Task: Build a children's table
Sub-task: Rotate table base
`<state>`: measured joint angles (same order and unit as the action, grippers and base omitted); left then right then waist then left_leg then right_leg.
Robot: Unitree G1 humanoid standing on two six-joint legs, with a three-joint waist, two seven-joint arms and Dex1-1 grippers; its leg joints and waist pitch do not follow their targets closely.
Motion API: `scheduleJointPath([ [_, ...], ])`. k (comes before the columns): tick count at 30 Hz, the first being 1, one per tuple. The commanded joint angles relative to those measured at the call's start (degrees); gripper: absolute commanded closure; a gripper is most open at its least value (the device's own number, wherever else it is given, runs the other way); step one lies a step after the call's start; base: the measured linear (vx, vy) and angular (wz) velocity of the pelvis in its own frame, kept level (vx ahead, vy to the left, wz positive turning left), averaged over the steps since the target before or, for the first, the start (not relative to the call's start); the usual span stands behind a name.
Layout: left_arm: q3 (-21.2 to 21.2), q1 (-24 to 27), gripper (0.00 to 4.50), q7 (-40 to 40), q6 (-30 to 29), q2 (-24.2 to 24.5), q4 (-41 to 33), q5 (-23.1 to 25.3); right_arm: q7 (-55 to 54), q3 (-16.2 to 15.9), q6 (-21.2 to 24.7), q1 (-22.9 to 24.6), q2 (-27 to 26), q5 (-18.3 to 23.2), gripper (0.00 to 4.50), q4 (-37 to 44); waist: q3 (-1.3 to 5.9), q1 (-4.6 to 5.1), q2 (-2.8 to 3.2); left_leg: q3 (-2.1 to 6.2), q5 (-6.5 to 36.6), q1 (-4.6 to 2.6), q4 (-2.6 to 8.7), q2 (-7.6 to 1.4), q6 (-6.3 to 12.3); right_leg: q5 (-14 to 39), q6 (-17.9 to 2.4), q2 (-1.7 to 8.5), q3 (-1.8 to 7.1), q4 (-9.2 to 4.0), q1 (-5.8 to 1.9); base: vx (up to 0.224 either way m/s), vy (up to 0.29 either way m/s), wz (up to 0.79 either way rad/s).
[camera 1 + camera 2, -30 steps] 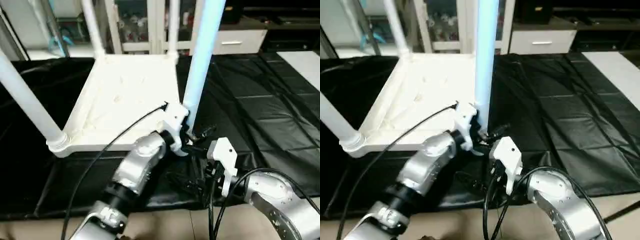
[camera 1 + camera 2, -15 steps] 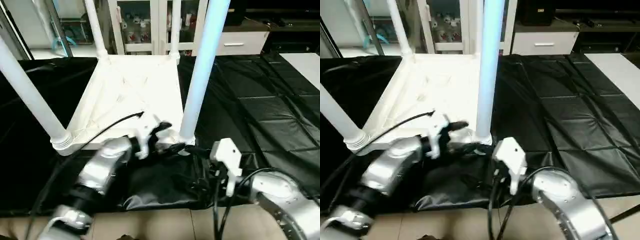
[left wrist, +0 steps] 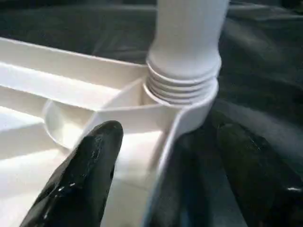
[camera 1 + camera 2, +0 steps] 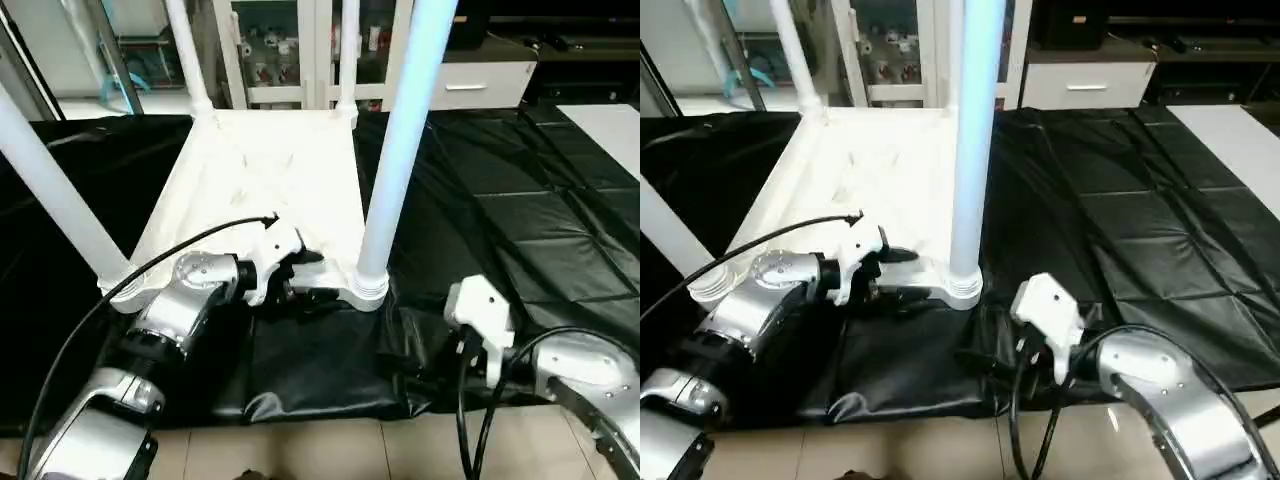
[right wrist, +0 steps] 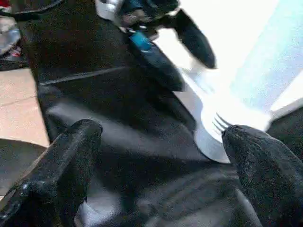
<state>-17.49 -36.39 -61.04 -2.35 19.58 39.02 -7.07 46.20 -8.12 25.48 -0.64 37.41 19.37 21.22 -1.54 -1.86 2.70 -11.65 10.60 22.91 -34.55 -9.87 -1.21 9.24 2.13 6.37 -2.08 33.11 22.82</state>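
At the near edge of the upturned tabletop [image 4: 262, 170], the left gripper [image 4: 303, 277] has its two black fingers spread, one finger [image 3: 80, 184] over the ribbed white underside and the other [image 3: 258, 175] outside the rim above the black cover; the rim runs between them, and whether either pad touches the plastic cannot be told. Just past those fingertips, at the near corner, stands the near right leg [image 4: 400, 150], a long white tube set upright in its round corner socket [image 4: 366, 290], with ridged rings showing where it enters the socket. Beyond the left gripper, on its far side, the tabletop stretches away with two more legs rising from the far corners, the far left leg [image 4: 186, 55] and the far right leg [image 4: 347, 55]. Off to the left of that gripper, the near left leg [image 4: 55, 190] leans up out of its own corner. The whole piece rests on the black-covered work table [image 4: 540, 200]. Nearer the robot, to the right of the corner socket, the right gripper [image 5: 161, 156] hangs with its fingers wide apart, holding nothing, above the wrinkled black cover and short of the socket.
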Motion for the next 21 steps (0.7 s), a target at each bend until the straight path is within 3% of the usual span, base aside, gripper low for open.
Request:
scheduleJointPath([
  [1,-0.32,-1.45,1.21,-2.62,0.06,0.24,1.33,0.28,-0.89,1.72,-0.35,-0.83,0.74,-0.86,0.00,-0.79,3.28,0.13,-0.52,1.42,15.22,-2.05,4.66,-2.87,1.57,9.88,-13.71,1.72,1.25,-3.04,-1.78,0.000,0.000,0.00],
  [4,-0.69,-2.38,1.53,-3.64,0.83,0.37,3.20,1.13,-1.11,2.50,-0.53,-1.03,1.16,-0.98,0.00,-1.33,3.24,0.13,-0.53,1.39,15.33,-2.10,4.65,-2.87,1.70,9.70,-14.15,1.72,1.22,-3.09,-1.79,0.000,0.000,0.00],
  [5,-1.11,-3.39,1.53,-3.24,2.35,0.55,5.35,2.53,-0.84,3.10,-0.84,-0.93,1.62,-1.07,0.00,-1.57,3.28,0.07,-0.26,1.39,15.45,-2.16,4.60,-2.87,1.71,9.54,-14.33,1.80,1.24,-3.03,-1.84,0.000,0.000,0.00],
  [8,-1.37,-4.31,1.75,-2.97,4.04,0.72,7.37,3.86,-0.50,3.39,-1.04,-0.67,1.94,-1.27,0.00,-1.57,3.24,0.12,-0.40,1.45,15.74,-2.09,4.62,-2.93,1.93,9.69,-14.32,1.88,1.22,-3.12,-1.96,0.000,0.000,0.00],
  [21,-3.13,-6.56,2.91,-3.34,9.27,1.06,13.55,9.00,-0.03,2.99,-1.90,-0.35,2.29,-1.96,0.00,-1.76,3.31,0.14,-0.32,1.44,15.84,-2.15,4.59,-3.02,2.27,8.45,-15.29,1.86,1.18,-2.99,-1.98,0.000,0.000,0.00],
])
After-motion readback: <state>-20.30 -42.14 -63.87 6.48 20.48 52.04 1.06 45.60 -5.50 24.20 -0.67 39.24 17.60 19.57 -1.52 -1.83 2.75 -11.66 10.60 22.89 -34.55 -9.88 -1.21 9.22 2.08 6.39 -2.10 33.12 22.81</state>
